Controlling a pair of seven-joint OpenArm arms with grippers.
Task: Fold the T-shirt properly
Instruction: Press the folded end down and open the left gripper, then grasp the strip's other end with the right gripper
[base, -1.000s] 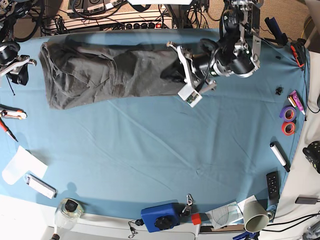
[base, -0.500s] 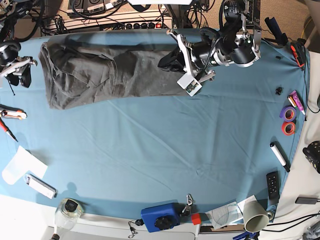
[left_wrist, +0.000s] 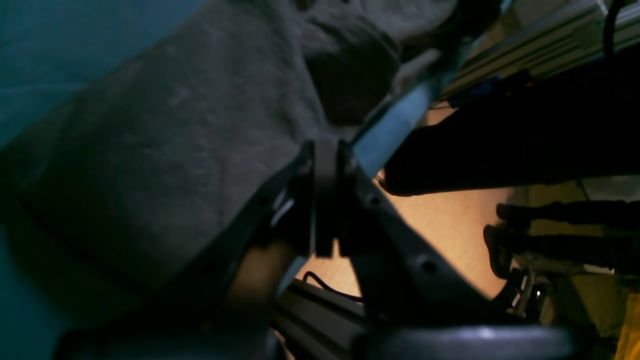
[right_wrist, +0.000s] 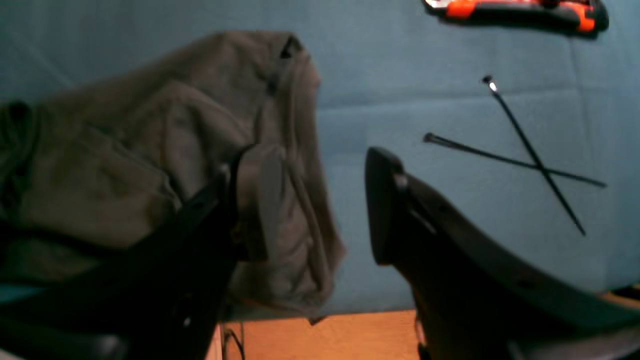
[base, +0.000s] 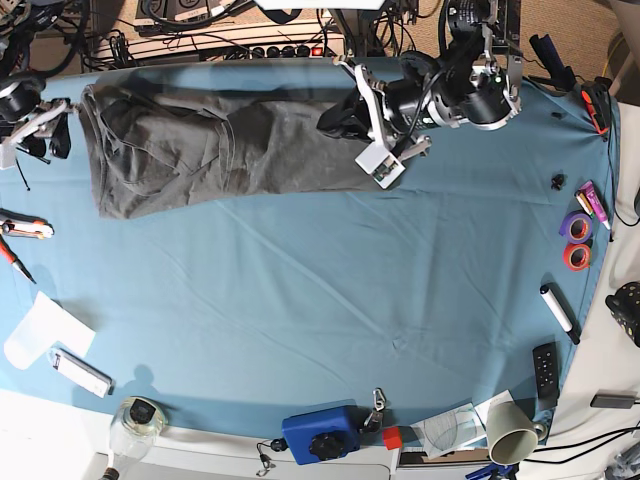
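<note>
right gripper (base: 45, 125) just off the T-shirt (base: 215, 145) sleeve end at the blue cloth (base: 320, 290) back edge, jaws apart, holding nothing, likely ready to take that end; shirt is a long band, long axis left-right; left gripper (base: 352, 105) at its other end, jaws closed, holding nothing, hovering above the fabric

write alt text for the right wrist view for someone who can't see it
The right end effector hangs open beside the crumpled edge of the dark grey T-shirt on the blue table cloth. Two crossed black cable ties and an orange utility knife lie further off.
</note>
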